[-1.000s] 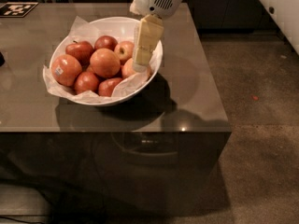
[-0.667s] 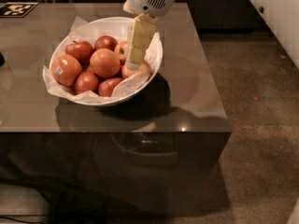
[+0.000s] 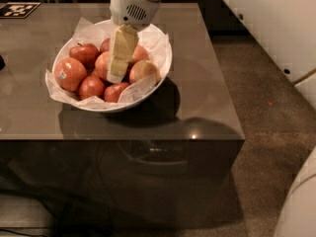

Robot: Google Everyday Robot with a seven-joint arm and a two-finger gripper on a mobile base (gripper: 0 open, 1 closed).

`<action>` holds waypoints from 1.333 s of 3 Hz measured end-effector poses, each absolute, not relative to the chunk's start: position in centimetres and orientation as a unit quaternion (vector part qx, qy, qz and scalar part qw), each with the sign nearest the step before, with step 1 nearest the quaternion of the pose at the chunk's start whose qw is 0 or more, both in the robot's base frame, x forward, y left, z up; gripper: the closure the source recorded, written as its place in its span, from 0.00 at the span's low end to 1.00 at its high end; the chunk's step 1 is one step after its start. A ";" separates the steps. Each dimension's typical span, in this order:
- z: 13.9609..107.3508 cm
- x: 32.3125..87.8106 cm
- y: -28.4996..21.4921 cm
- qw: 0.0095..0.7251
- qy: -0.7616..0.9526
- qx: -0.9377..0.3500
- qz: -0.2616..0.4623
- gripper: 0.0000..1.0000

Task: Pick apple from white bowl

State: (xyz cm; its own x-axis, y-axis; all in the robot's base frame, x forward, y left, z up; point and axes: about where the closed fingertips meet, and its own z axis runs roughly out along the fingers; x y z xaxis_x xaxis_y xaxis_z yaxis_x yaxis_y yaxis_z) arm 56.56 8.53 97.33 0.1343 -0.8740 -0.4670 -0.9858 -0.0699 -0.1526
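Observation:
The white bowl (image 3: 167, 63), lined with crinkled white paper, stands on the table and holds several red apples. The apple (image 3: 102, 63), large with even orange-red skin, lies in the middle of the pile and is partly hidden behind my gripper. My gripper (image 3: 116, 75) reaches down from above into the bowl's centre, its tip at the apple's right side. An orange-red apple with a white sticker (image 3: 69, 73) lies at the bowl's left. A paler yellowish-pink apple (image 3: 144, 70) lies at the right.
The bowl sits on a grey-brown table (image 3: 202, 98) with its front edge close below. A black-and-white marker (image 3: 17, 9) lies at the table's far left corner. A white surface (image 3: 266, 19) stands to the right, over brown carpet (image 3: 266, 147).
My gripper has moved left, from the bowl's right side to over the middle of the apple pile. The apples and bowl have not moved.

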 end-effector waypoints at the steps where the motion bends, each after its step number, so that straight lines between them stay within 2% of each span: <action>1: 97.3 56.6 8.5 0.220 0.646 -0.720 0.127 0.00; 3: 97.5 62.0 4.2 0.222 0.693 -0.676 0.116 0.00; 4: 97.4 61.9 5.0 0.223 0.691 -0.678 0.115 0.00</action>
State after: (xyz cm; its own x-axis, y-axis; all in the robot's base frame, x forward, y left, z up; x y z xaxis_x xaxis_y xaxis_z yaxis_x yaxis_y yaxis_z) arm 61.92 5.04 97.41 0.0194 -0.8858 -0.4637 -0.9881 0.0539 -0.1443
